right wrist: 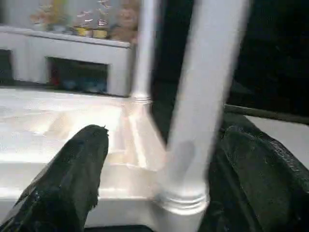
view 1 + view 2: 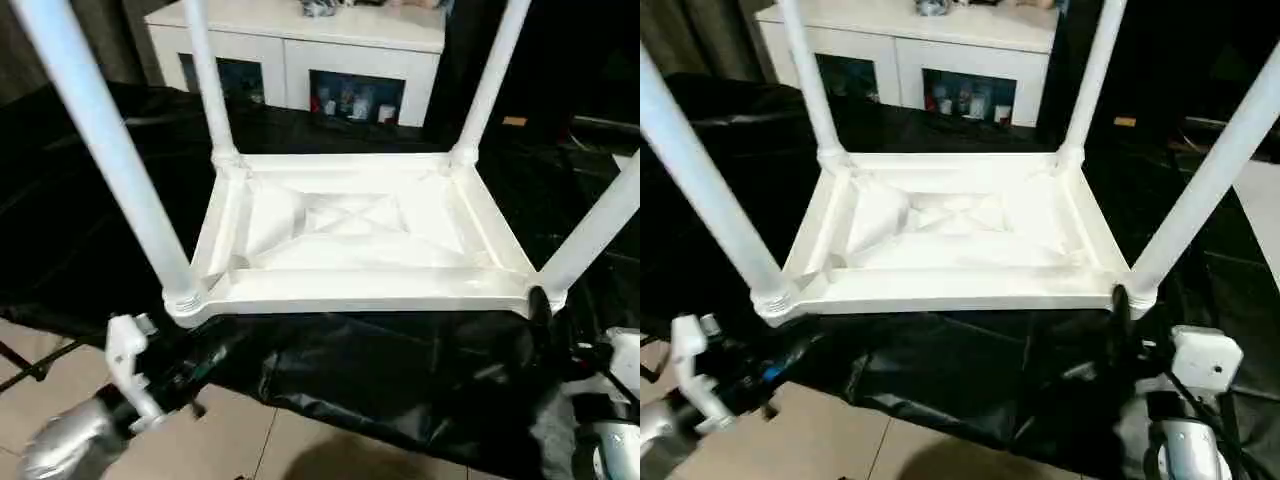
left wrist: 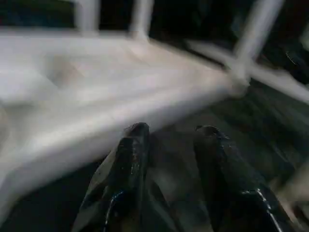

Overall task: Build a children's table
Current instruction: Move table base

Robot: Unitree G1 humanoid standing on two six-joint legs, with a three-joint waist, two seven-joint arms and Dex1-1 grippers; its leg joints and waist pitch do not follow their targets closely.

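Here the upturned children's table stands just beyond the open right gripper.

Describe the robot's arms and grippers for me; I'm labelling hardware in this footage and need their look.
Both forearms are wrapped in silver, the left forearm crinkled like foil. White plastic housings sit at the wrists: a bracket-shaped part on the left wrist, a rounded boxy block on the right wrist. Black cables run beside them. The left gripper and right gripper each have two glossy black, tapering, round-tipped fingers.

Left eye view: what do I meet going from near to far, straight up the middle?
Tiled floor → black sheet → upside-down table top → white cabinet.
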